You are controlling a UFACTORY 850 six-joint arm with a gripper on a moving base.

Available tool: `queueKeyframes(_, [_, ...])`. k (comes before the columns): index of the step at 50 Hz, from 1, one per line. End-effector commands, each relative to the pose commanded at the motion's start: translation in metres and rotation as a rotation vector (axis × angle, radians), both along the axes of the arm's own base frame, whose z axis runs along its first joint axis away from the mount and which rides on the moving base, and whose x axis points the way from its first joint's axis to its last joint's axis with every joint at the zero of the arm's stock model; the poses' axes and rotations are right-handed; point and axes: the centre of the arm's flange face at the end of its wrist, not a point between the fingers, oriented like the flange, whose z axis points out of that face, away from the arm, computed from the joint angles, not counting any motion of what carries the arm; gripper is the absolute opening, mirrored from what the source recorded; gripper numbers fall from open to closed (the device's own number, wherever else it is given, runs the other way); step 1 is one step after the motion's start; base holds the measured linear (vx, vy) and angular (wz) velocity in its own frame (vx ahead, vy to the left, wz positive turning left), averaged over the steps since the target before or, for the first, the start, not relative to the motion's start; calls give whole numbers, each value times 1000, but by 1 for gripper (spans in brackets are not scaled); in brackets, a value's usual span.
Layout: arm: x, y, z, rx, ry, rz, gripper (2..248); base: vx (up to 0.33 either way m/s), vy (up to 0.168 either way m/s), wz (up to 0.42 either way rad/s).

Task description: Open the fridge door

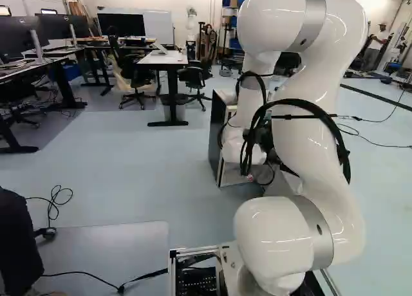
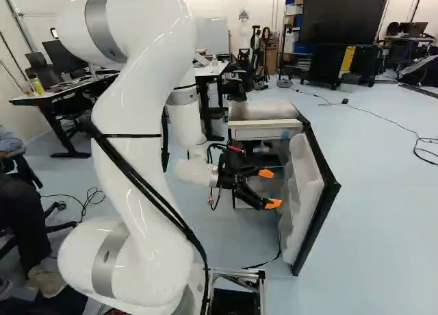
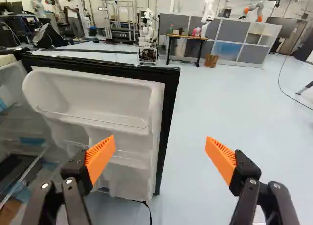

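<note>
Shows the white arm (image 2: 147,123) across the left of the right base view, and right of centre there the fridge (image 2: 263,111), with its door (image 2: 304,198) swung well open toward the lower right. Holds the jaws wide apart near the door's inner side, with nothing gripped between the orange pads (image 3: 100,159).

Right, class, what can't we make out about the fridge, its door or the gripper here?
- Door: outer face and any handle, turned away in the right base and wrist views, behind the arm in the left.
- Gripper: fingers hidden by the arm, left base view.
- Fridge: interior cut off by the wrist view's edge.
</note>
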Motion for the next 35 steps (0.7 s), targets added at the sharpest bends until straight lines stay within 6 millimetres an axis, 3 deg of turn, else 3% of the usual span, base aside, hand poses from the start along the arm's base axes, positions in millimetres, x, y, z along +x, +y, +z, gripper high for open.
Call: queueKeyframes(35, [6,10,27,74,-54,255,247,0,0,0])
